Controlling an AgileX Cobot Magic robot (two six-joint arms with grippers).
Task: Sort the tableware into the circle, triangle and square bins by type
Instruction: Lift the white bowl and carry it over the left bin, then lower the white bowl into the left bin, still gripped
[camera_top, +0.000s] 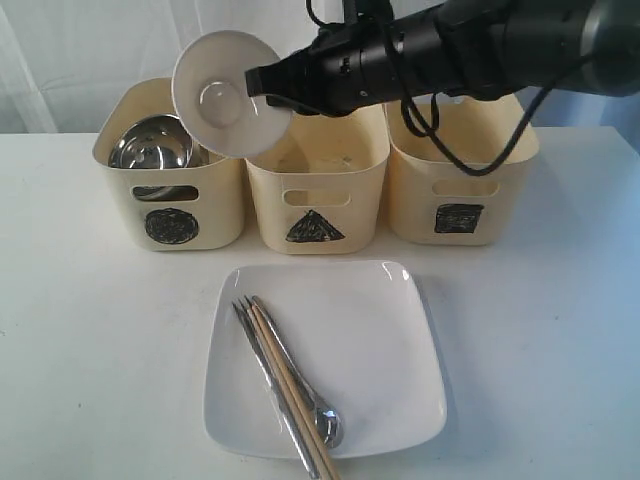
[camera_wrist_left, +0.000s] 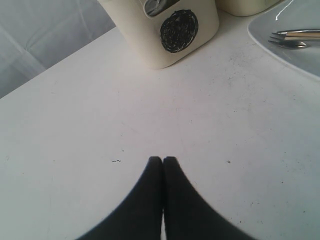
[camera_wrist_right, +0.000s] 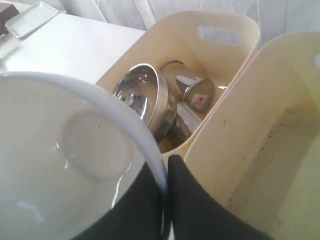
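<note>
The white square plate (camera_top: 370, 340) is lying nearest the camera on the table (camera_top: 90, 350). It is carrying the wooden chopsticks (camera_top: 290, 390), a metal fork (camera_top: 243, 315) and a spoon (camera_top: 327, 425) side by side on its left half. A knife is not distinguishable. The left gripper (camera_wrist_left: 162, 161) is hanging low over bare tabletop, jaws pressed together on nothing.

Behind the plate, the circle bin (camera_top: 215, 215), triangle bin (camera_top: 345, 195) and square bin (camera_top: 500, 205) are standing in a row, walls nearly touching. The circle bin is holding the shiny steel bowl (camera_top: 150, 150) and a steel mug (camera_wrist_right: 197, 90). Above it, the right gripper (camera_top: 268, 92) is pinching the rim of the small white bowl (camera_top: 220, 90), holding it tilted on edge over the circle bin's right wall.

Step in hand: delivering this bowl to the circle bin. The next move is calling for a shift further over that bin's opening, away from the triangle bin, then a descent before letting go.

Clearance is looking tight, since the steel bowl is leaning across much of the interior and the adjoining rims are lying directly beneath. Open room is lying left of the circle bin and over the table's front.
</note>
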